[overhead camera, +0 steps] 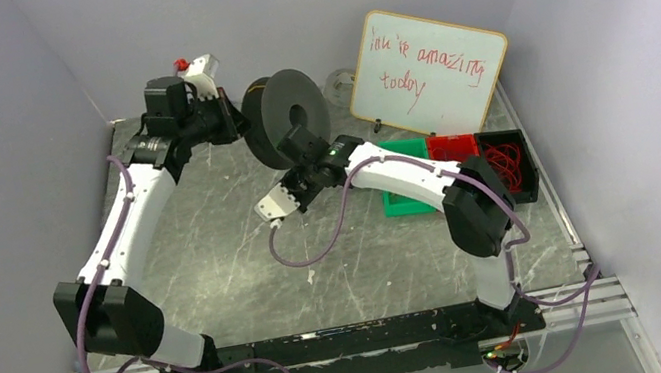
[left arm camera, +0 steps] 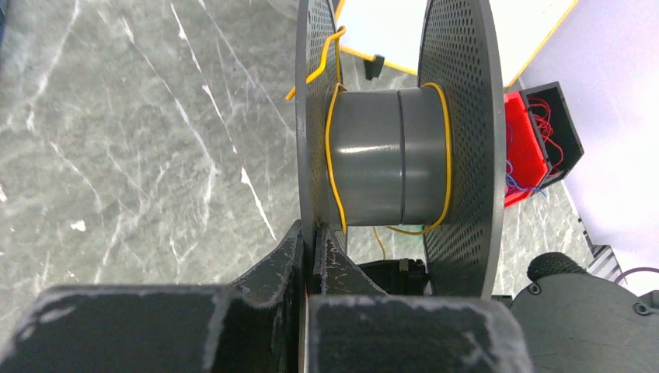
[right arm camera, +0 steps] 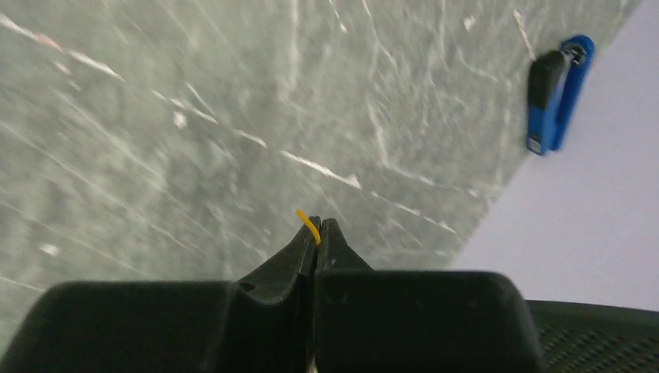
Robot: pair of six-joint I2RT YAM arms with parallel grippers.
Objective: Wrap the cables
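On the near side of the spool (overhead camera: 286,113), the right tool (right arm camera: 317,233) is clenched, its two tips pressed together on a short end of the yellow cable (right arm camera: 308,224) that pokes out just above them, over the grey marbled counter (overhead camera: 218,266). The left tool (left arm camera: 313,237) meets the spool from its left and is clenched on the rim of the spool's left perforated flange, holding the spool on edge. In the left wrist view the cable lies on the spool itself: one turn hugs the grey hub hard against the left flange, another sits against the right flange, a slack strand sags under the hub between them, and a kinked piece sticks out above the left flange. To the right of the spool a green tray (overhead camera: 405,202) lies on the counter, with a red bin (overhead camera: 452,148) beside it and a black bin (overhead camera: 520,177) holding a tangle of red wire beyond that. Behind and to the right of the spool a whiteboard (overhead camera: 428,69) with red handwriting leans against the back wall. The right wrist view also shows a blue clip-like item (right arm camera: 556,93) lying where counter meets wall; its place relative to the spool cannot be told
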